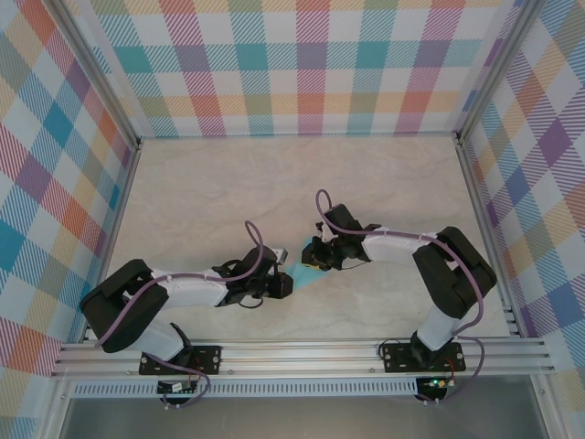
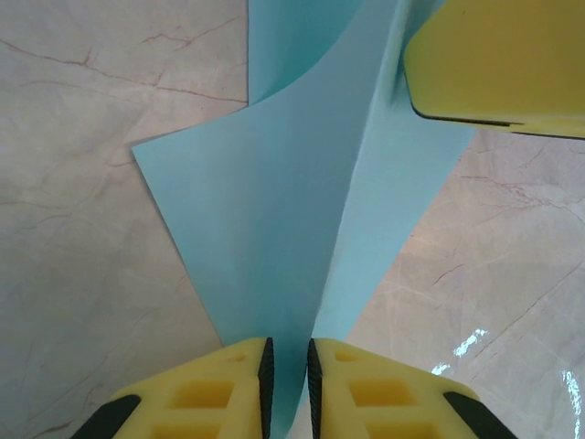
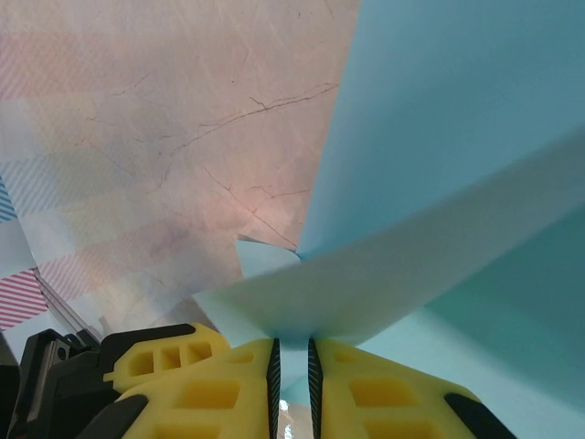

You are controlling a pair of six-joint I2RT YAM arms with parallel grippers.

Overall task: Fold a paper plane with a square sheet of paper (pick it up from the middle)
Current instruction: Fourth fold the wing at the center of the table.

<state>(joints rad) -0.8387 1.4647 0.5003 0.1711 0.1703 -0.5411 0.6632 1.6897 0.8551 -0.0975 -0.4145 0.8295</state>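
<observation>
The paper plane (image 1: pixel 304 275) is a light-blue folded dart, held just above the table between my two grippers. In the left wrist view the paper plane (image 2: pixel 274 210) spreads in two wings from a centre ridge that runs down between my left gripper (image 2: pixel 287 366) pads, which are closing on it. My right gripper (image 3: pixel 292 366) is part shut around a folded edge of the paper plane (image 3: pixel 439 183), whose flaps fan out above it. From above, the left gripper (image 1: pixel 281 280) and right gripper (image 1: pixel 317 259) face each other close together. A right finger (image 2: pixel 498 59) shows yellow at the top.
The marble-patterned table (image 1: pixel 274 183) stretches behind the arms to checked cloth walls (image 1: pixel 292 64). An aluminium rail (image 1: pixel 302 352) runs along the near edge, carrying both arm bases. A finger of the left gripper (image 3: pixel 164 352) sits close beside the right one.
</observation>
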